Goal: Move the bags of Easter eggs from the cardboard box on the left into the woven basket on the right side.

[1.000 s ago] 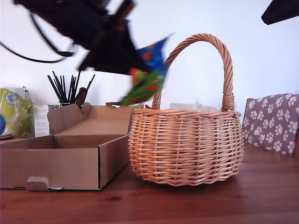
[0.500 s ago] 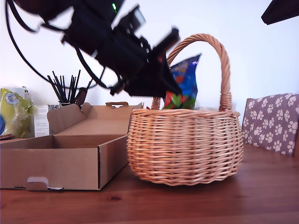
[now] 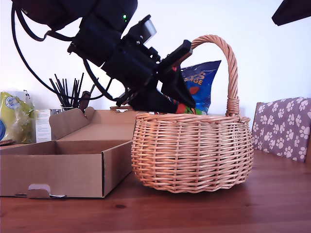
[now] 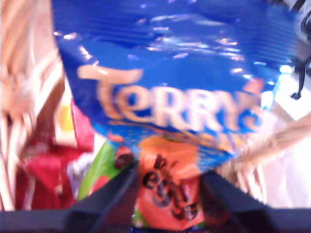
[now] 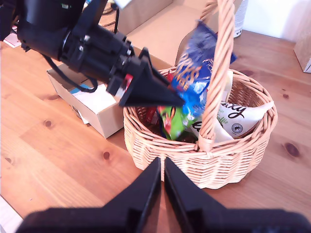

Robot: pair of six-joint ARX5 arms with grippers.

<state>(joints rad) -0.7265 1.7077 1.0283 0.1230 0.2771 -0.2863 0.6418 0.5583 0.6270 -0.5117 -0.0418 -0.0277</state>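
Jaws w/ blue bag inside basket rim

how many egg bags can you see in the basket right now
2 clear ones: the blue bag held by my first gripper over the woven basket, and a white bag lying inside. Red wrapping beneath may be more; others could be hidden.

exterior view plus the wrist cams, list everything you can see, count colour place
basket: 1, orange-tan wicker, on table, exterior view's right
blue bag: 1, blue with orange lettering, held over basket
white bag: 1, white, black script, in basket
box: 1, brown cardboard, exterior view's left
table: 1, brown wood
yellow-green bag: 1, behind box
black sticks: a bunch, behind box
paw-print cushion: 1, exterior view's right
first gripper: black, shut on blue bag
second gripper: black, shut, above basket
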